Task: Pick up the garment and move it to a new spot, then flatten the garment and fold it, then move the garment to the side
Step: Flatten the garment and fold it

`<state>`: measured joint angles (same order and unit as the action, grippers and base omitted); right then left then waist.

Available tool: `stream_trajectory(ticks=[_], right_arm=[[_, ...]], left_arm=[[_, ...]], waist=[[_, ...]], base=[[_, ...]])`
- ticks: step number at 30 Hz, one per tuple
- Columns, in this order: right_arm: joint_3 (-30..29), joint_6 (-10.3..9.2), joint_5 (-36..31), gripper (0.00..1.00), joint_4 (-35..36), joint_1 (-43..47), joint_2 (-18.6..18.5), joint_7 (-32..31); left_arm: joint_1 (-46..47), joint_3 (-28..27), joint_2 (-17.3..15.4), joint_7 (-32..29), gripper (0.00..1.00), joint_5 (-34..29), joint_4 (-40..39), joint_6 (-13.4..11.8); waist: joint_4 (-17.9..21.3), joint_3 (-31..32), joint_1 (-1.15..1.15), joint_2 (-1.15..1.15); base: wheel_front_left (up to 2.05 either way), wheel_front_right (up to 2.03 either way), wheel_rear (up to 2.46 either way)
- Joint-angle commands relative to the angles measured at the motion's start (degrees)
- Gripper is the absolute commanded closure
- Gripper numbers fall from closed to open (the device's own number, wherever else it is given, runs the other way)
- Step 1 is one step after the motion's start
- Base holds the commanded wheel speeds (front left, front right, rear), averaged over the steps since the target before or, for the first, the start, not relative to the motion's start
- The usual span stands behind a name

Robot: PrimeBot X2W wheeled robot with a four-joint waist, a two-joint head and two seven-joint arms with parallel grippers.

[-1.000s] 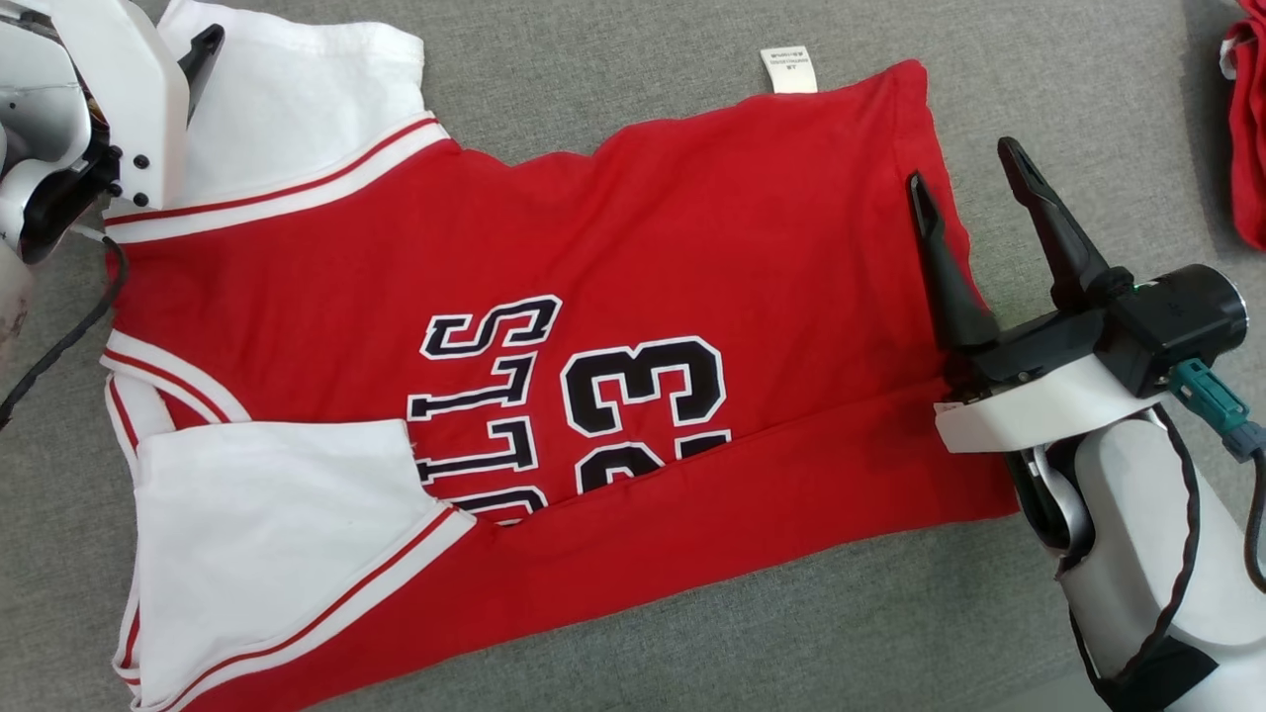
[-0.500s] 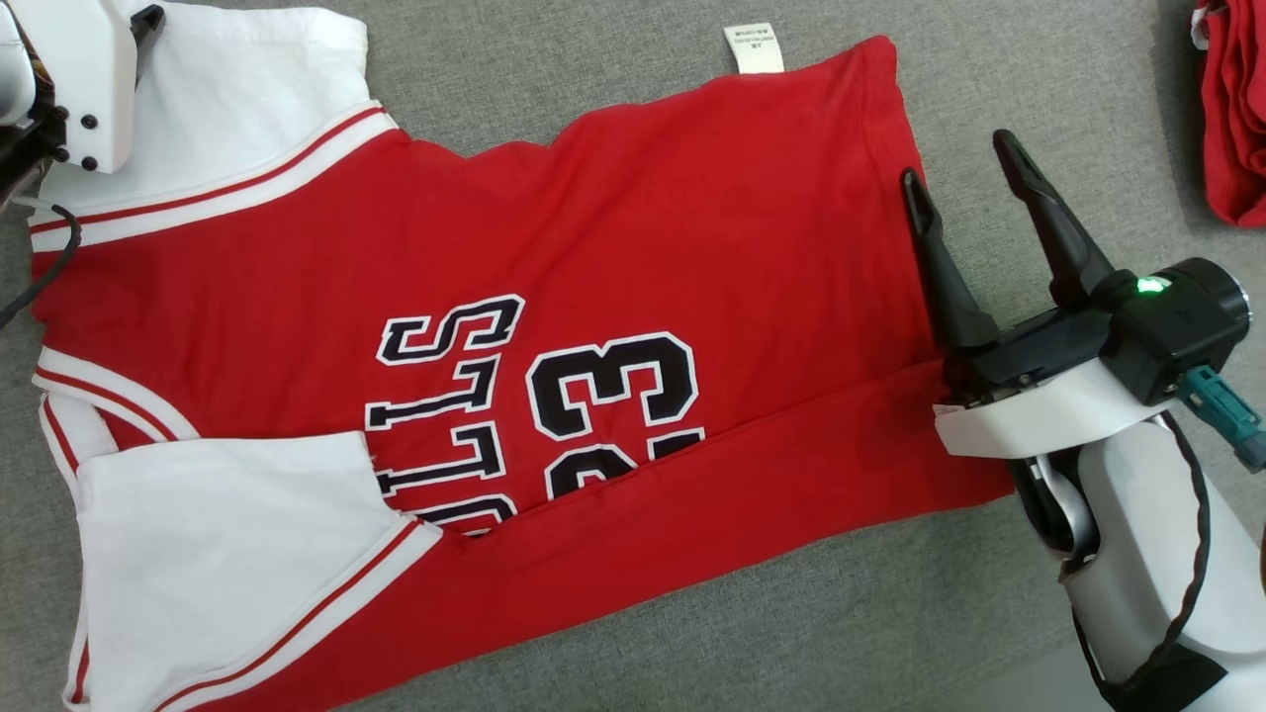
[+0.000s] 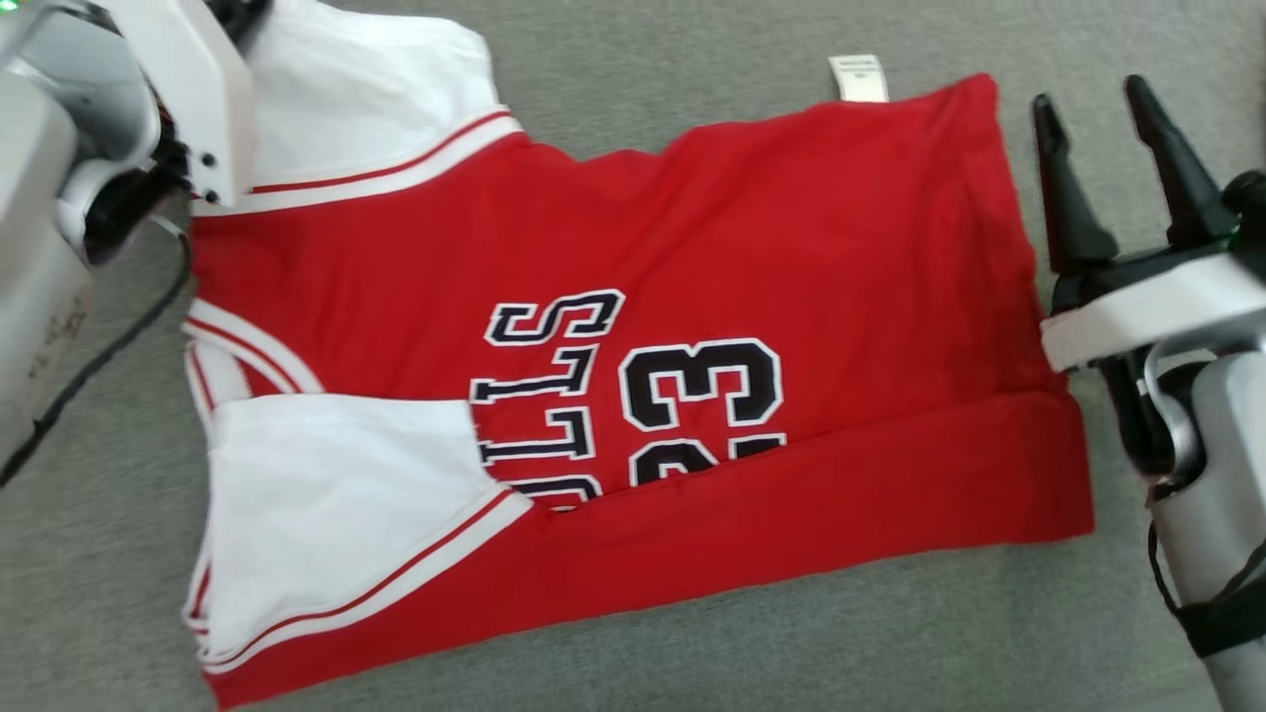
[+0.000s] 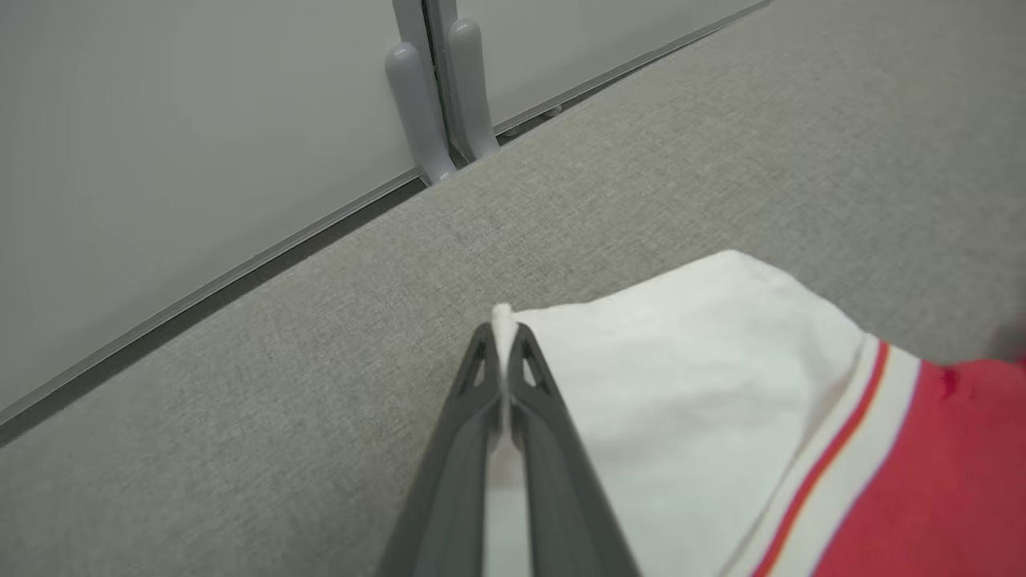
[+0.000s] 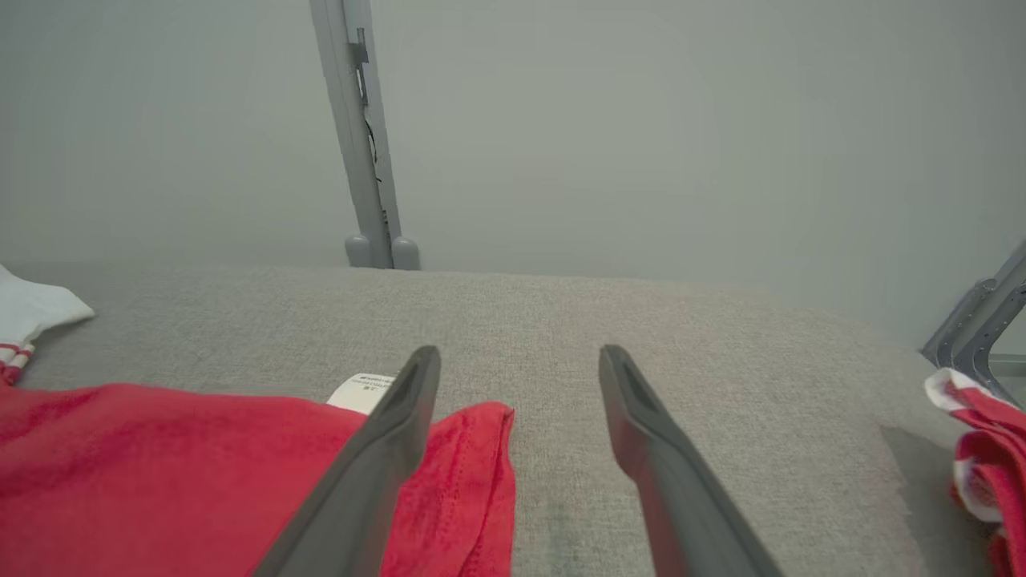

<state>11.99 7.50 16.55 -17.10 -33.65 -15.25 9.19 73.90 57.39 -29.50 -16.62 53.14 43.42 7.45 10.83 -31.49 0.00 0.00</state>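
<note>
Here, the left gripper (image 4: 503, 340) pinches a corner of the garment's (image 3: 752, 227) white sleeve (image 4: 689, 377).
The right gripper (image 3: 1088, 91) hangs with its 2 fingers spread, just beside the garment's hem on the grey surface (image 3: 692, 653).

The grey top (image 3: 633, 40) past the far edge of the shirt (image 3: 752, 218) is bare, so a gripper could slide there, up to the grey wall (image 5: 641, 120) and its post (image 5: 365, 160). My right gripper (image 3: 1086, 94) is spread wide just beside the shirt's hem, with bare grey ahead of it. A second red cloth (image 5: 982, 441) lies off to its right and blocks that side. My left gripper (image 4: 503, 332) pinches the shirt at its white sleeve (image 4: 681, 385), with bare grey on its left.
</note>
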Motion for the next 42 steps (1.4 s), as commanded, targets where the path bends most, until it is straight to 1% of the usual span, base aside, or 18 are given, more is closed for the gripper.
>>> stream_trajectory(ticks=[1, 4, 6, 9, 10, 11, 12, 17, 28, 29, 30, 31, 32, 35, 36, 42], right_arm=[[-0.76, -0.03, 1.98, 0.0, -1.3, -1.26, -0.62, -1.84], [-2.71, -0.03, 7.94, 0.0, -5.25, -3.08, -1.43, -6.95], [-3.26, -0.03, 9.08, 0.0, -7.77, -4.2, -3.83, -9.6], [-2.89, -0.01, 11.93, 0.0, -10.88, -5.5, -5.28, -13.17], [-2.97, -0.01, 12.61, 0.0, -11.86, -6.09, -6.15, -14.25], [-2.25, -0.03, 12.72, 0.0, -13.78, -6.98, -7.91, -15.99], [-1.7, -0.03, 13.16, 0.0, -14.51, -7.43, -8.14, -16.51], [0.01, -0.03, 13.86, 0.0, -18.09, -9.18, -9.52, -18.23], [4.03, -0.03, 17.23, 0.0, -23.17, -11.05, -10.42, -19.73], [4.68, -0.02, 17.79, 0.14, -23.23, -11.09, -10.34, -19.97], [5.21, -0.02, 18.38, 0.56, -23.22, -11.08, -10.43, -20.0], [5.65, -0.02, 18.93, 0.88, -23.22, -11.1, -10.52, -19.97], [6.18, -0.02, 19.41, 1.0, -23.15, -11.12, -10.7, -19.81], [7.15, -0.04, 20.37, 1.0, -23.02, -10.99, -11.15, -19.61], [7.78, -0.06, 20.91, 1.0, -23.09, -11.19, -12.3, -18.6], [8.55, -0.08, 20.96, 1.0, -24.35, -12.4, -13.61, -15.78]], left_arm=[[-1.33, 1.13, -0.04, 1.1, 1.0, 0.46, -1.62, 0.06], [-2.86, 3.31, -0.93, 2.81, 1.0, 2.01, -5.43, 0.06], [-3.3, 4.71, -0.56, 3.54, 1.0, 2.69, -7.63, 0.06], [-3.64, 6.18, 0.02, 4.74, 1.0, 3.89, -10.25, 0.06], [-3.55, 6.62, 0.07, 5.16, 1.0, 4.05, -10.92, 0.06], [-3.22, 7.39, 0.69, 6.34, 1.0, 4.28, -12.15, 0.06], [-3.13, 7.79, 1.02, 6.71, 1.0, 4.36, -12.51, 0.06], [-2.78, 10.24, 1.06, 7.59, 1.0, 5.06, -13.54, 0.05], [-0.84, 12.79, 0.85, 8.53, 1.0, 7.04, -12.57, 0.05], [-0.67, 12.91, 0.78, 8.56, 1.0, 7.3, -12.46, 0.05], [-0.5, 13.07, 0.67, 8.56, 1.0, 7.47, -12.3, 0.05], [-0.46, 13.21, 0.57, 8.59, 1.0, 7.54, -12.09, 0.05], [-0.5, 13.37, 0.52, 8.6, 1.0, 7.66, -11.94, 0.05], [-0.55, 13.59, 0.45, 8.64, 1.0, 8.2, -11.59, 0.05], [-0.47, 13.64, 0.28, 8.76, 1.0, 8.88, -11.01, 0.05], [0.02, 13.79, 0.05, 9.73, 1.0, 9.81, -9.22, 0.05]], waist=[[-3.43, 2.13, 0.0, 0.0], [-6.01, 3.45, 0.0, 0.0], [-8.07, 3.9, 0.0, 0.0], [-10.43, 3.94, 0.0, 0.0], [-11.02, 3.82, 0.0, 0.0], [-12.03, 3.56, 0.0, 0.0], [-12.46, 3.43, 0.0, 0.0], [-13.27, 3.22, 0.0, 0.0], [-13.23, 2.93, 0.0, 0.0], [-13.23, 2.91, 0.0, 0.0], [-13.21, 2.87, 0.0, 0.0], [-13.2, 2.83, 0.0, 0.0], [-13.2, 2.79, 0.0, 0.0], [-13.21, 2.76, 0.0, 0.0], [-13.21, 2.73, 0.0, 0.0], [-13.2, 2.8, 0.0, 0.0]], base=[[0.0, 0.0, 0.0], [0.0, 0.0, 0.0], [0.0, 0.0, 0.0], [0.0, 0.0, 0.0], [0.0, 0.0, 0.0], [0.0, 0.0, 0.0], [0.0, 0.0, 0.0], [0.0, 0.0, 0.0], [0.0, 0.0, 0.0], [0.0, 0.0, 0.0], [0.0, 0.0, 0.0], [0.0, 0.0, 0.0], [0.0, 0.0, 0.0], [0.0, 0.0, 0.0], [0.0, 0.0, 0.0], [0.0, 0.0, 0.0]])
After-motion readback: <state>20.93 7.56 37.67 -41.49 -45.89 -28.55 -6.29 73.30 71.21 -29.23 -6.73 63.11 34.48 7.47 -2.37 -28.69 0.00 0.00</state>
